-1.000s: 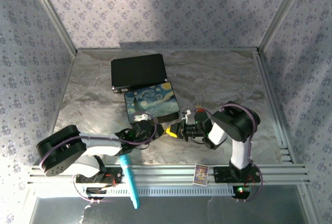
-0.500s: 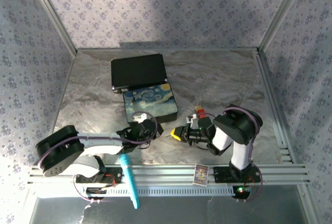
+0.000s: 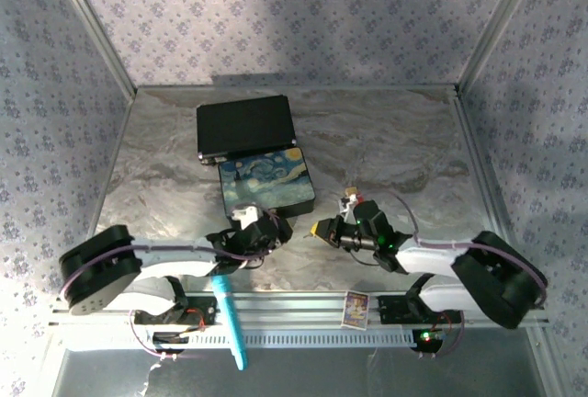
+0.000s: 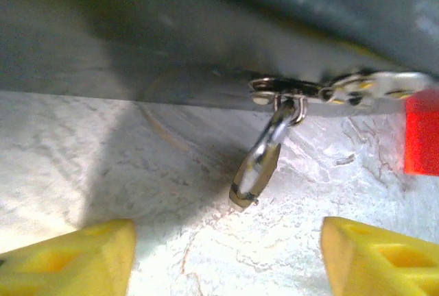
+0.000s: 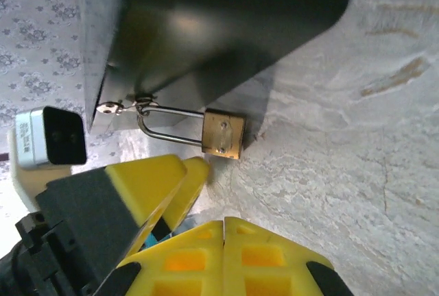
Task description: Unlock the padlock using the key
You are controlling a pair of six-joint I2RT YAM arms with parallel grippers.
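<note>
Top view: the left gripper [image 3: 277,230] and right gripper [image 3: 323,229] face each other at the lower edge of the painted box [image 3: 268,184] on the desk [image 3: 404,149].

Left wrist: its yellow fingers [image 4: 68,255] are spread wide with nothing between them. The padlock [image 4: 257,166] hangs edge-on from the box's latch [image 4: 288,90] at centre frame, and a red block sits at the right edge.

Right wrist: the right gripper is pressed together on the key, just below the brass padlock, whose shackle [image 5: 168,125] runs through the latch.

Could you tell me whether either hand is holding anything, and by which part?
The key is held: the left hand is open, facing the padlock; the right hand is shut on the key.
</note>
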